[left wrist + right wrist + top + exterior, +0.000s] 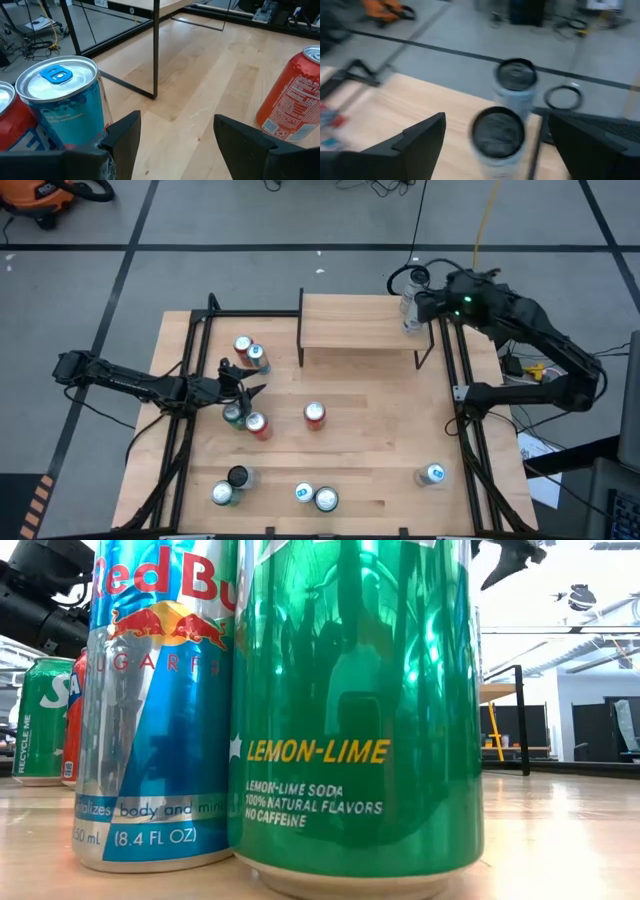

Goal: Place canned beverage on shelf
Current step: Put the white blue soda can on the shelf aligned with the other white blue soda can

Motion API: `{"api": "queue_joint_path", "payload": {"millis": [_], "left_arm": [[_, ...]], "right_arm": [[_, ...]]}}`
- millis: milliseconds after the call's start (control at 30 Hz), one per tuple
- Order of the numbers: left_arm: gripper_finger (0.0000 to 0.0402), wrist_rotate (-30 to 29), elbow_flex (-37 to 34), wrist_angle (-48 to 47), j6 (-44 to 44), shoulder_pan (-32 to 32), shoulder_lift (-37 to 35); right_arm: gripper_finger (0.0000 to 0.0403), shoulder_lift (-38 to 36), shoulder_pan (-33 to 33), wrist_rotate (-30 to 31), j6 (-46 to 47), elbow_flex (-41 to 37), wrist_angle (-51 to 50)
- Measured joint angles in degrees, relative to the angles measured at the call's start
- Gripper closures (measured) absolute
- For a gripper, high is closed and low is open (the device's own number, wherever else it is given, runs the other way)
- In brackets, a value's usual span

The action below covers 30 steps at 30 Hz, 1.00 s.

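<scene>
1. Seen from above, the right gripper [418,308] hangs at the shelf's [360,322] right end, and a pale can [410,313] stands there just under its fingers, at the board's edge. The left gripper [243,392] lies low over the table, well apart from the shelf, with a green can [234,415] and a red can [257,424] just beside it and a further pair of cans [250,352] a little ahead. I judge the placing step to be at its release.

2. Although the low view is almost filled by a green lemon-lime can [355,710] and a Red Bull can [160,705] close to the lens, parts of the grippers show at its top corners; the shelf shows only faintly, far behind.

3. From the left wrist, the left gripper's fingers [125,140] stand spread with bare table between them; a blue-topped can [65,105] sits just outside one finger, a red can [292,100] outside the other. It pinches nothing.

4. From the right wrist, the right gripper's fingers [420,142] stand wide apart, and two dark-topped cans [500,132] stand between them, untouched by either finger as far as the blur allows.

5. The next move, I judge, calls for the right gripper to rise straight clear without nudging the can off the edge.
</scene>
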Motion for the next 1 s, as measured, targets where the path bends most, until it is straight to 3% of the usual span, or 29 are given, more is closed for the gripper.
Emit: {"api": "queue_joint_path", "payload": {"millis": [133,333,600,867,1000], "left_arm": [[0.0150,0.98,0.00,4.21,3.15,0.00,0.00],[0.0150,3.91,0.00,9.35,8.40,-0.02,0.00],[0.0150,0.42,3.33,8.95,11.53,0.00,0.00],[0.0150,4.17,11.50,-6.94,10.20,-3.34,0.00],[0.0150,10.52,17.57,-18.39,6.10,-8.03,0.00]], "right_arm": [[0.0062,-2.14,4.56,-3.39,-2.69,-0.73,4.09],[0.0062,-0.63,14.98,-3.43,-5.50,-3.61,11.71],[0.0062,4.98,25.90,-1.53,-7.40,-6.91,17.58],[0.0062,9.42,35.21,0.09,-6.96,-6.91,16.02],[0.0062,11.16,39.43,4.87,-6.17,-6.91,15.87]]}}
